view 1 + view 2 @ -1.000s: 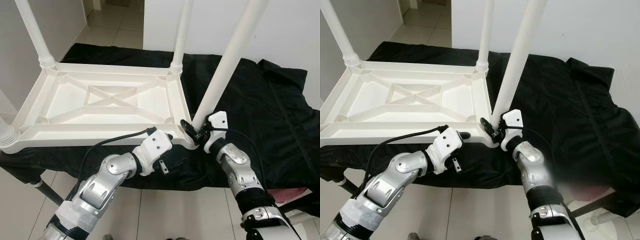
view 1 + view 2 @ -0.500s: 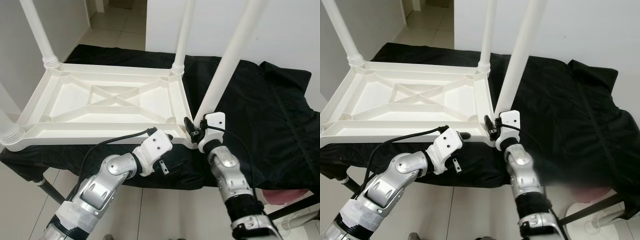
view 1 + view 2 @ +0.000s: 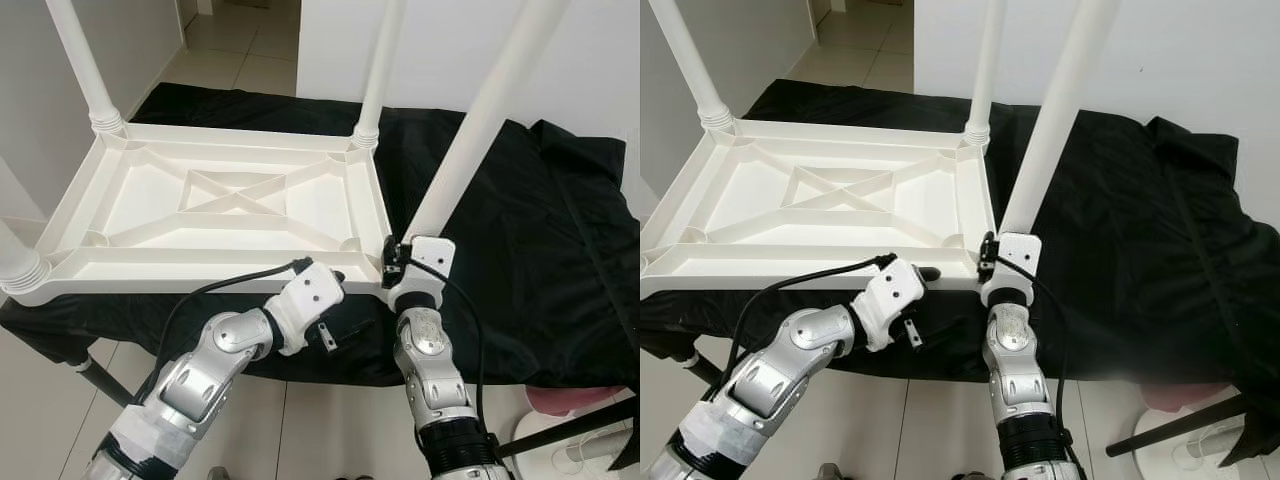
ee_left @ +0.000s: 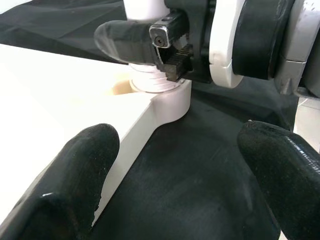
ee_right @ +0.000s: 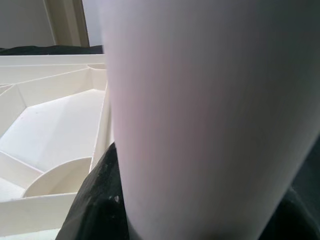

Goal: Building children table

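The white children's table (image 3: pixel 230 205) lies upside down on the black cloth (image 3: pixel 520 230) that drapes the counter, ribbed underside facing up, and it serves as the landmark here. 4 legs rise from its corners: the far-left leg (image 3: pixel 85 60), the far-right leg (image 3: pixel 378 70), the near-left leg (image 3: pixel 15 262) showing only its ribbed base, and the near-right leg (image 3: pixel 480 120) leaning up and away to the robot's right.

The right gripper (image 3: pixel 392 264) sits right at the table's near-right corner, its jaws closed around the base of the near-right leg, just above the ribbed collar where it meets the socket. The right wrist view has that white leg (image 5: pixel 200 115) pressed up close, with the table's ribs (image 5: pixel 55 130) behind it.

The left gripper (image 4: pixel 175 170) hovers just off the table's near edge beside the same corner, its jaws spread wide and holding nothing; the corner socket (image 4: pixel 165 97) lies just ahead of its fingertips (image 4: pixel 75 170).
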Controlling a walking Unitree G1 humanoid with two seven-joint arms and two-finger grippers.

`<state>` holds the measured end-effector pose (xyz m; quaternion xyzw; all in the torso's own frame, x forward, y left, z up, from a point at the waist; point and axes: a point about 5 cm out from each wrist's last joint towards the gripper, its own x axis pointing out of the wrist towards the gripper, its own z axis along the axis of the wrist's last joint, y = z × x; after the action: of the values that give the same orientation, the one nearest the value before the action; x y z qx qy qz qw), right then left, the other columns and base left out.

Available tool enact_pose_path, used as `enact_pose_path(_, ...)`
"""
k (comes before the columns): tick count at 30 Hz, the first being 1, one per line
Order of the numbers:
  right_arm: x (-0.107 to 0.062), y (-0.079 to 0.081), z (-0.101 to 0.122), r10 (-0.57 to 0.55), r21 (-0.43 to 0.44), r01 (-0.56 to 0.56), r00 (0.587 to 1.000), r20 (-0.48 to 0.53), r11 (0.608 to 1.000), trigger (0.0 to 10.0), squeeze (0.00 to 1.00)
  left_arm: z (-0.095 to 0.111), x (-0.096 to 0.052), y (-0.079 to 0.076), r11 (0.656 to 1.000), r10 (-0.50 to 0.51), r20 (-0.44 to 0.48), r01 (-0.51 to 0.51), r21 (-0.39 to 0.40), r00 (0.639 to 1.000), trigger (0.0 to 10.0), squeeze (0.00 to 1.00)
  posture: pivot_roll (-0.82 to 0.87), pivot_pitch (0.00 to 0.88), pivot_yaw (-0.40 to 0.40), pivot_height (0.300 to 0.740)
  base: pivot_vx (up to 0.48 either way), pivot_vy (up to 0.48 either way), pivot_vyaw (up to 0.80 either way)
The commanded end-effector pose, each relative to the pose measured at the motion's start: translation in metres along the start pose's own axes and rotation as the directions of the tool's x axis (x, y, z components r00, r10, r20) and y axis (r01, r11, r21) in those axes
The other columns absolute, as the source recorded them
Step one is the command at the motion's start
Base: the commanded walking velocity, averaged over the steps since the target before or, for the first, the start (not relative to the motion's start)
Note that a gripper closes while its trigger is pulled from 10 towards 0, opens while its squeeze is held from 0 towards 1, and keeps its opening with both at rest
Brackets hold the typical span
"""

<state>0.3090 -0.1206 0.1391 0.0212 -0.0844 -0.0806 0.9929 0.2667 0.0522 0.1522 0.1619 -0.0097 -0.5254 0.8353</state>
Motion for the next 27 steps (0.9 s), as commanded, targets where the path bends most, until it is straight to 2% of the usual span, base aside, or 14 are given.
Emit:
enact_pose_path(1, -0.002, -0.016, -0.008, -0.074, -0.016, 0.073, 0.996, -0.039, 0.997, 10.0, 0.46, 0.0, 0.0, 0.0, 0.999, -0.032, -0.007, 0.032, 0.012, 0.999, 10.0, 0.0, 0.0, 0.089, -0.04, 0.74, 0.0, 0.0, 0.0)
enact_pose_path(2, -0.002, -0.015, -0.007, -0.053, 0.002, 0.053, 0.998, -0.038, 0.999, 10.0, 1.0, 0.0, 0.0, 0.001, 0.999, -0.031, -0.007, 0.031, 0.014, 0.999, 10.0, 0.0, 0.0, 0.089, -0.038, 0.74, 0.0, 0.0, 0.0)
enact_pose_path(8, -0.002, -0.014, -0.003, -0.008, -0.001, 0.008, 1.0, -0.018, 1.0, 10.0, 1.0, 0.001, 0.0, 0.002, 0.999, -0.032, -0.006, 0.032, 0.016, 0.999, 10.0, 0.0, -0.01, 0.091, -0.035, 0.74, 0.0, 0.0, 0.0)
enact_pose_path(12, 0.001, -0.017, -0.006, 0.096, -0.008, -0.096, 0.994, -0.047, 0.995, 10.0, 1.0, 0.002, 0.002, 0.002, 0.999, -0.036, -0.002, 0.036, 0.022, 0.999, 10.0, 0.0, -0.01, 0.089, -0.03, 0.74, 0.0, 0.0, 0.0)
enact_pose_path(13, 0.002, -0.02, -0.006, 0.125, -0.024, -0.127, 0.991, -0.048, 0.992, 10.0, 0.16, 0.003, 0.003, 0.003, 0.999, -0.036, 0.0, 0.036, 0.02, 0.999, 10.0, 0.0, -0.01, 0.088, -0.031, 0.74, 0.0, 0.0, 0.0)
enact_pose_path(14, 0.003, -0.022, -0.006, 0.139, -0.037, -0.141, 0.989, -0.047, 0.989, 10.0, 0.0, 0.003, 0.003, 0.003, 0.999, -0.036, 0.002, 0.036, 0.019, 0.999, 10.0, 0.0, -0.01, 0.088, -0.031, 0.74, 0.0, 0.0, 0.0)
enact_pose_path(18, 0.007, -0.023, -0.006, 0.243, -0.025, -0.244, 0.969, -0.052, 0.969, 10.0, 0.0, 0.001, 0.002, 0.003, 0.999, -0.041, -0.002, 0.041, 0.023, 0.999, 10.0, 0.0, -0.02, 0.083, -0.029, 0.74, 0.0, 0.0, 0.0)
enact_pose_path(25, 0.015, -0.027, -0.001, 0.322, -0.048, -0.325, 0.945, -0.055, 0.945, 10.0, 0.0, 0.005, 0.002, 0.006, 0.999, -0.039, 0.008, 0.038, 0.037, 0.999, 10.0, 0.0, -0.03, 0.075, -0.027, 0.74, 0.0, 0.0, 0.0)
enact_pose_path(26, 0.016, -0.027, 0.001, 0.374, -0.067, -0.376, 0.926, -0.047, 0.924, 10.0, 0.0, 0.005, 0.005, 0.006, 0.998, -0.041, 0.009, 0.04, 0.038, 0.999, 10.0, 0.0, -0.03, 0.071, -0.026, 0.74, 0.0, 0.0, 0.0)
enact_pose_path(27, 0.016, -0.027, 0.001, 0.374, -0.067, -0.376, 0.926, -0.047, 0.924, 10.0, 0.0, 0.005, 0.005, 0.006, 0.998, -0.041, 0.009, 0.04, 0.038, 0.999, 10.0, 0.0, -0.03, 0.071, -0.026, 0.74, 0.0, 0.0, 0.0)
